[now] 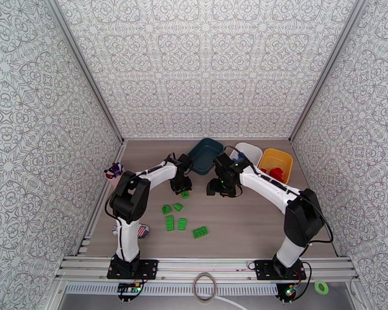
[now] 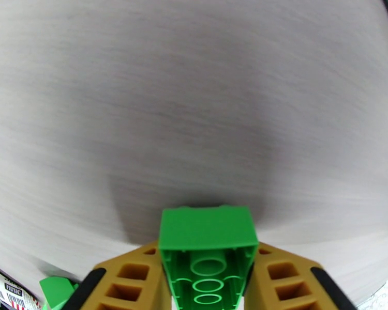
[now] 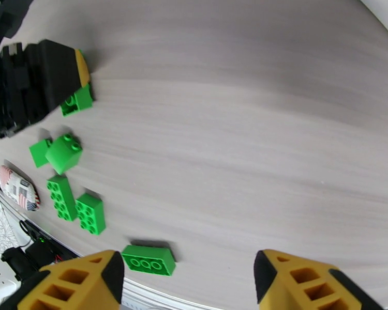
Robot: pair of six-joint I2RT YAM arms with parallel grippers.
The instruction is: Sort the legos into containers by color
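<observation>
the left fingers [image 2: 134, 281] are clamping a green brick [image 2: 208, 238] by its two sides. its hollow underside is facing the wrist camera and its studs are pointing away. from above, the brick is sitting just off the near corner of the dark teal bin [image 1: 204, 156] and low over the table [image 1: 256, 223]. whether it is clear of the surface i cannot tell. the right fingers [image 3: 83, 285] are standing apart with nothing between them, hovering close by to the right.

the yellow bin [image 1: 286, 158] is holding red bricks [image 1: 277, 174], and something blue, too small to name, is showing at the white bin [image 1: 251, 148]. so green is probably going into the teal one, and the step in hand is looking like lift and carry.

doing it well means:
- raising the brick straight up first, so it is not dragging on the table or knocking the loose green bricks [image 1: 169, 222] lying just nearer
- gripping firmly, since the brick is sitting out near the fingertips and could be twisting loose
- clearing the bin's near rim with room to spare before moving across
- opening only when the brick is well inside the wall and low, so it is not bouncing out
- running the path along the bin's left side, because the right arm is standing close
</observation>
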